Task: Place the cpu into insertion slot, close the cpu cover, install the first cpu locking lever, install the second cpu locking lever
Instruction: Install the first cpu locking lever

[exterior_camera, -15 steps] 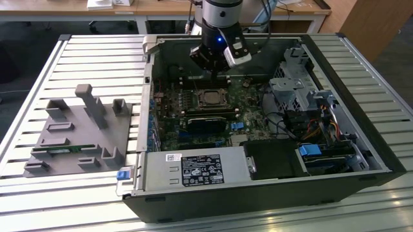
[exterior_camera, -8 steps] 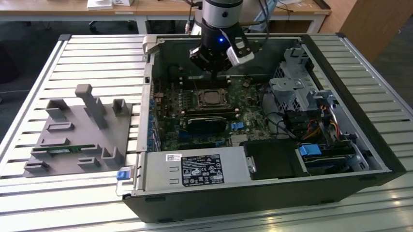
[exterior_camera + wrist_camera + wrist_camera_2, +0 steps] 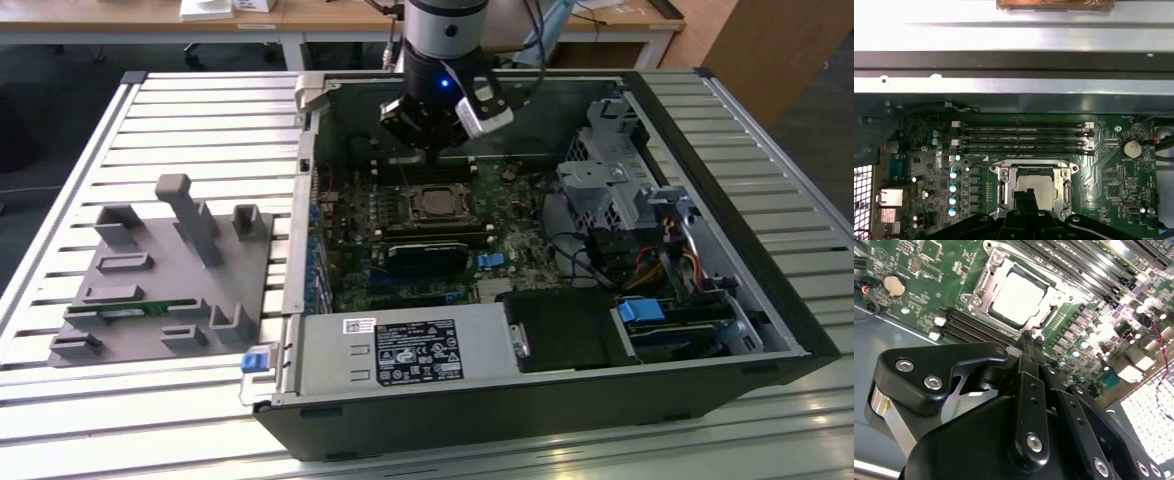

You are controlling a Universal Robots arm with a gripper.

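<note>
Exterior view gave me the open computer case (image 3: 534,420) lying on the slatted tabletop (image 3: 80,410), with the arm reaching down into it near the far wall. The gripper (image 3: 427,150) hung just above the green circuit board (image 3: 521,260), a little beyond the insertion slot (image 3: 411,205) as I saw it from that camera. On the exterior view's left, a grey holder block (image 3: 160,270) sat on the tabletop, close beside the case. A silver power supply box (image 3: 400,350) filled the near corner of the case.

Both wrist views let me check the fingers (image 3: 1029,347): they were pressed together at the tips with nothing between them, hovering above the board beside the socket and touching none of it that I could see.

The cpu (image 3: 1016,297) lay flat in the slot, its dull grey top facing up. The cpu cover (image 3: 985,285) lay down around it, so the chip showed through the square window. I could not tell whether the locking levers along the frame were latched.

In the first wrist view the gripper (image 3: 1026,192) overlapped the near edge of the cpu (image 3: 1036,181), and four long black memory slots (image 3: 1024,137) ran beside the socket, with a round coin cell (image 3: 1130,148) off to one side
</note>
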